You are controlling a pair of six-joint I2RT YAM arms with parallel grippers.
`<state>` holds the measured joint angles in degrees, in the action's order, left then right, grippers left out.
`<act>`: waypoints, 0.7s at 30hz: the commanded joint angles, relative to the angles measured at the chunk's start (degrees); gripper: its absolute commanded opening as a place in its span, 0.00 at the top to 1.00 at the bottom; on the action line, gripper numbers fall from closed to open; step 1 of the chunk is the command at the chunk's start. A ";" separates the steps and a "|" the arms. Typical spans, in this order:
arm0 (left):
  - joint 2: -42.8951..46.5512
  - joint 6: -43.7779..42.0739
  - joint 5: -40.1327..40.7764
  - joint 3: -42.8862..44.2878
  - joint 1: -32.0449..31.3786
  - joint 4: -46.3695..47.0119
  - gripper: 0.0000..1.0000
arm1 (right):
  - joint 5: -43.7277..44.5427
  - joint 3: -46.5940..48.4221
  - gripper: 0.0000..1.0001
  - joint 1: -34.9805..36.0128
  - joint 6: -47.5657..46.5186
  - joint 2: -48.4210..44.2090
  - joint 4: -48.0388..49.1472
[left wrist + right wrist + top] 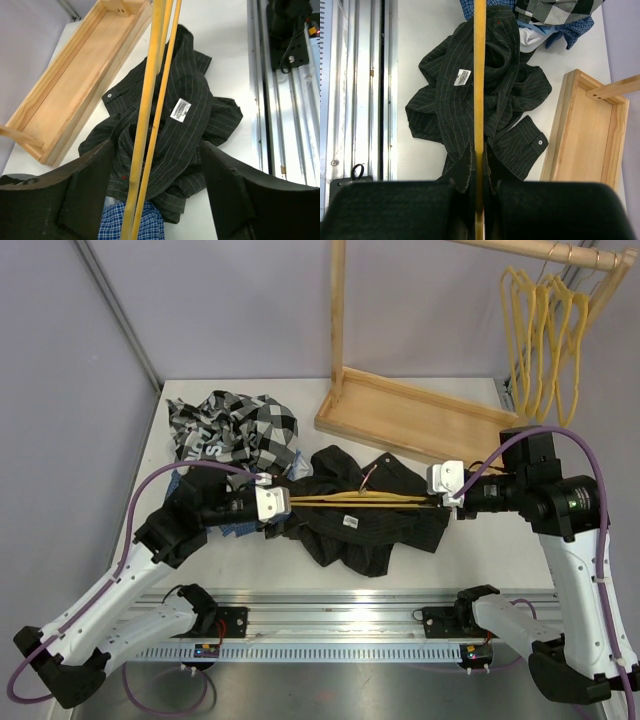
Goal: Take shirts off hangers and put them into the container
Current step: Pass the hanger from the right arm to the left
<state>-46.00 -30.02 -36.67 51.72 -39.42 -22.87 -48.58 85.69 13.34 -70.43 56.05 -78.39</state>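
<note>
White worktop (470, 552): hanger (350, 499) level above pinstriped shirt (352, 537), long axis left–right, mid-frame; right tool (443, 502) clamped on its right end; left tool (286, 504) apart, straddling the left end.

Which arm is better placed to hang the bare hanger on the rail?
Right: the right end effector is shut on the hanger, and the rail stands on its side; the left end effector is open.
</note>
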 commanded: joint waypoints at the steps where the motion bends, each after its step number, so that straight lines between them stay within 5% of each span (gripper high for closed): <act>1: 0.38 -1.18 3.09 1.10 0.04 2.30 0.32 | -3.28 -0.17 1.00 -0.07 -0.93 -0.42 -14.60; 9: 1.96 -1.18 4.41 0.57 0.04 2.48 0.69 | -3.37 -0.52 1.00 -0.07 -0.23 -0.59 -13.54; 13: 3.54 -0.92 4.15 -0.22 0.04 2.48 1.00 | -3.19 -0.87 1.00 0.01 0.38 -0.59 -12.84; 17: 4.69 0.66 2.57 -0.49 0.04 2.04 1.00 | -3.02 -1.31 1.00 -0.07 1.61 -0.59 -11.79; 20: 5.04 4.61 1.95 0.48 0.04 0.91 1.00 | -2.14 -2.10 0.89 0.01 5.56 -0.86 -8.46; 21: 4.95 6.62 2.56 0.83 0.04 0.38 1.00 | -1.35 -2.37 0.78 -0.07 6.79 -1.03 -6.01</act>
<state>-42.19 -28.64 -34.48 50.98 -39.70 -24.40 -50.24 84.12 13.39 -68.27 55.81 -77.60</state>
